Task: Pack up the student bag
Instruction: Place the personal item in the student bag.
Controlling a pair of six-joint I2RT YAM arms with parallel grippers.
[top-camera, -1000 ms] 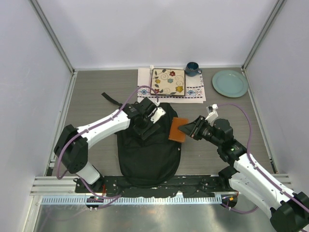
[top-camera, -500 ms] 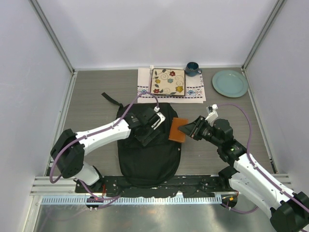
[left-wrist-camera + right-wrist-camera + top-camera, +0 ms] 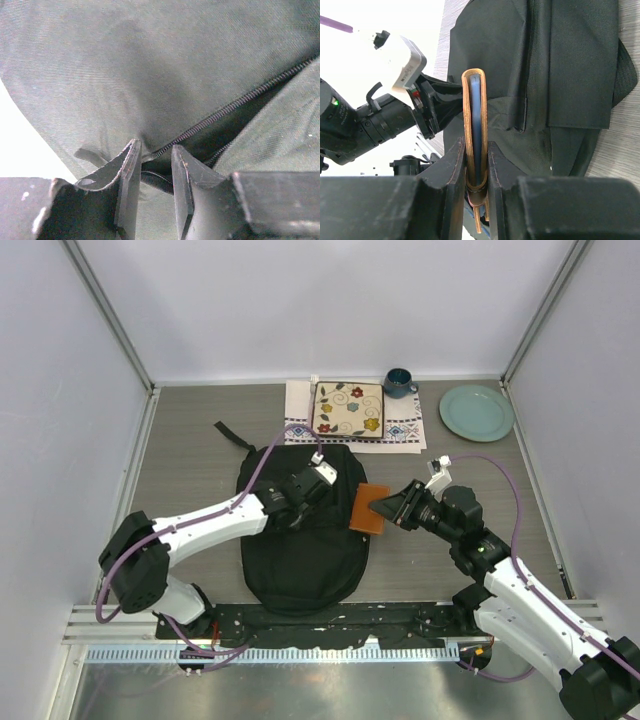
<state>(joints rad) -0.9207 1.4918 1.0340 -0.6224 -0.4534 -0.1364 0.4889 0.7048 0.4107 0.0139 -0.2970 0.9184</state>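
The student bag [image 3: 300, 560], black and soft, lies flat between the arms in the top view. My left gripper [image 3: 303, 502] sits low on its upper part. In the left wrist view the jaws [image 3: 155, 147] stand narrow, closing at the fabric beside the bag's [image 3: 125, 65] zipper [image 3: 235, 102], which has parted to a dark slit. My right gripper [image 3: 385, 507] is shut on a brown leather-covered notebook [image 3: 369, 510] and holds it at the bag's right edge. The right wrist view shows the notebook [image 3: 472, 100] edge-on, clamped in that gripper [image 3: 476, 142] above the bag [image 3: 570, 60].
A square floral plate [image 3: 348, 409] rests on a patterned cloth [image 3: 405, 430] at the back. A dark blue mug [image 3: 398, 382] and a pale green plate [image 3: 476, 411] stand to its right. A bag strap [image 3: 232, 435] trails to the back left.
My left gripper has shifted slightly at the bag and narrowed its jaws round the zipper edge. The bag's top and strap shifted slightly back and left. The right arm has held still.
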